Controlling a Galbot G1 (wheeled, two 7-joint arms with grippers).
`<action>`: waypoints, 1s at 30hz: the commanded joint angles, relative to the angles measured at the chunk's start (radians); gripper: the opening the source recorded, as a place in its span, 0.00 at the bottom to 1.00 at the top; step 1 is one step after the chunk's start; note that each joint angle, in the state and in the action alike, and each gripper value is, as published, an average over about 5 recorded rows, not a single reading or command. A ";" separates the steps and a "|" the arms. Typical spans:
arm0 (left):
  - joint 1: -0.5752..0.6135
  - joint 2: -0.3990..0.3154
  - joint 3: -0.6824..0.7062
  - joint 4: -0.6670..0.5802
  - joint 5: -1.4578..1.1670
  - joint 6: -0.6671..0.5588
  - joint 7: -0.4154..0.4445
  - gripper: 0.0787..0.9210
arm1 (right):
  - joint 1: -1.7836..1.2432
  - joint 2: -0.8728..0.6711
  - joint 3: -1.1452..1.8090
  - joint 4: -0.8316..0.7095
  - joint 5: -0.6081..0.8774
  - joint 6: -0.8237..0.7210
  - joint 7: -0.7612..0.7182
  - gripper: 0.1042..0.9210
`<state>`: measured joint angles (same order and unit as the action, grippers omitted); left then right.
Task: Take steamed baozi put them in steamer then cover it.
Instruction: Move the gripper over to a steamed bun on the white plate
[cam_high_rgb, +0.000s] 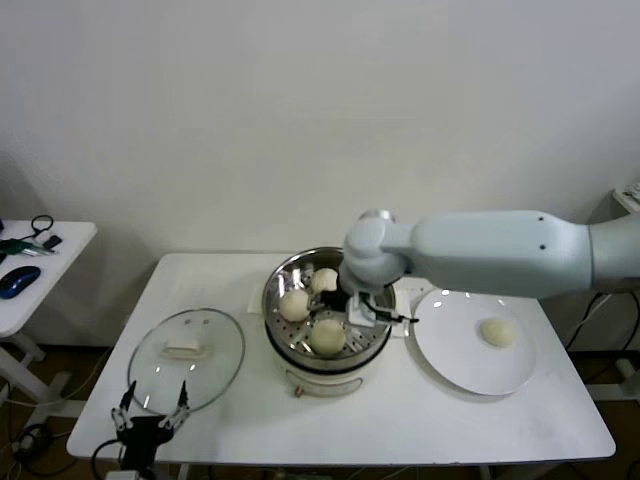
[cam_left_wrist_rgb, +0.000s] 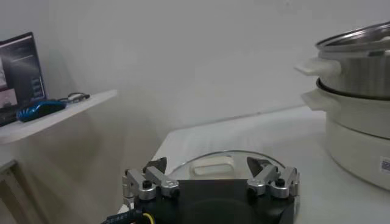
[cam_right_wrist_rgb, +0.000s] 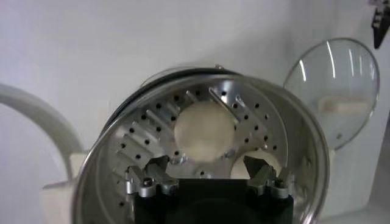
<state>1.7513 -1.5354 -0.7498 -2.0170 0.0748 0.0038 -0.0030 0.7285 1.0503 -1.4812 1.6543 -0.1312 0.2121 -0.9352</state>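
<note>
Left tool (cam_high_rgb: 151, 405) waits released at the bench's (cam_high_rgb: 400, 420) near edge by the glass lid (cam_high_rgb: 187, 358) — right tool (cam_right_wrist_rgb: 210, 173) hangs released over the steamer (cam_high_rgb: 325, 312) — three steamed baozi (cam_high_rgb: 327, 337) inside.

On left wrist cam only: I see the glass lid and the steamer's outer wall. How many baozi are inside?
Observer: Three baozi lie on the perforated tray inside the steamer.
Operator: Any outside it?
Observer: One, the fourth baozi, on the white plate on the table at the steamer's right.
Operator: Where's the right tool?
Observer: The right tool is over the steamer's tray, jaws open and nothing between them.
</note>
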 joint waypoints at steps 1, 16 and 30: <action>-0.002 0.008 -0.006 -0.001 -0.005 0.001 0.001 0.88 | 0.309 -0.161 -0.052 -0.162 0.478 -0.009 -0.183 0.88; -0.022 0.019 -0.014 -0.018 -0.042 0.006 0.019 0.88 | -0.295 -0.575 0.157 -0.474 0.265 -0.277 -0.157 0.88; -0.002 0.015 -0.017 -0.012 -0.033 0.003 0.023 0.88 | -0.641 -0.453 0.466 -0.673 0.089 -0.239 -0.106 0.88</action>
<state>1.7485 -1.5203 -0.7662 -2.0297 0.0429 0.0059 0.0182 0.3377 0.5882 -1.2023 1.1331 0.0561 -0.0074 -1.0561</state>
